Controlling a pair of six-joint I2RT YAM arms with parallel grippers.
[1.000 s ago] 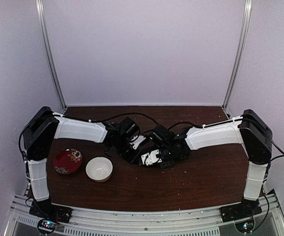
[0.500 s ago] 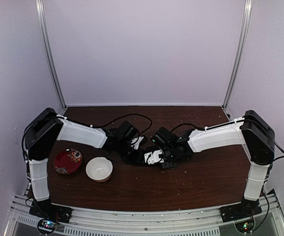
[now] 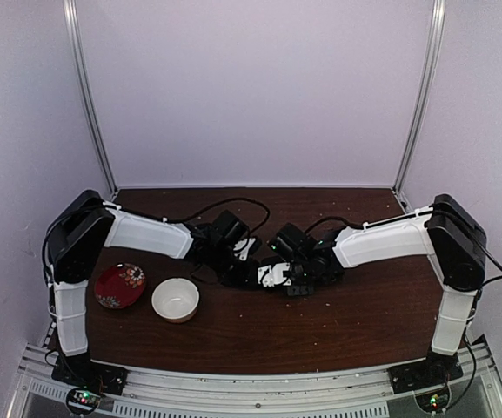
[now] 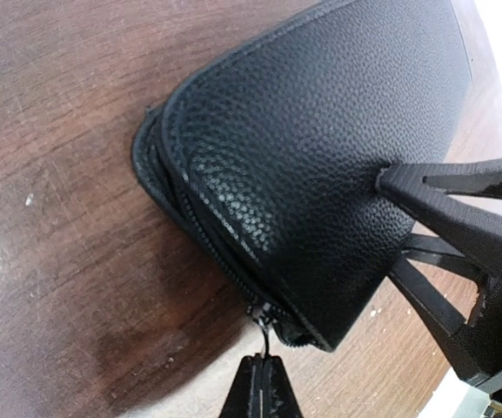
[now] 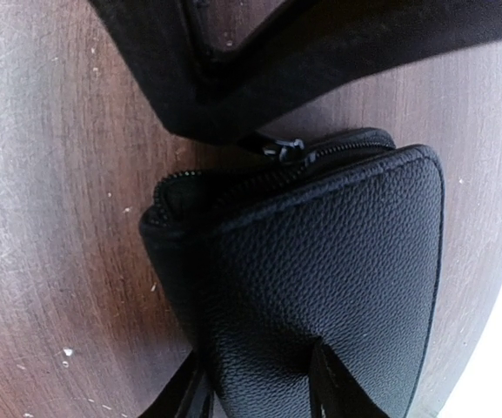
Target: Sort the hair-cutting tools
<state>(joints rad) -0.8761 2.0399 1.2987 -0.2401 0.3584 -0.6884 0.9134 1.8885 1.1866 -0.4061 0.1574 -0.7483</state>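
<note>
The black pouch (image 4: 320, 139) is laid near the centre of the wooden table (image 3: 259, 335). Its zipper pull (image 4: 263, 335) is pinched by the clenched left gripper (image 4: 264, 392); its body is clamped by the right gripper (image 5: 259, 387). The hair-cutting tools cannot be made out in any view.

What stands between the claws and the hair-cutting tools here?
No tools show in any view. The black pouch is the barrier, if they lie inside: the right claw clamps its body and the left claw pinches the zipper pull. How far the zip is open cannot be told.
</note>
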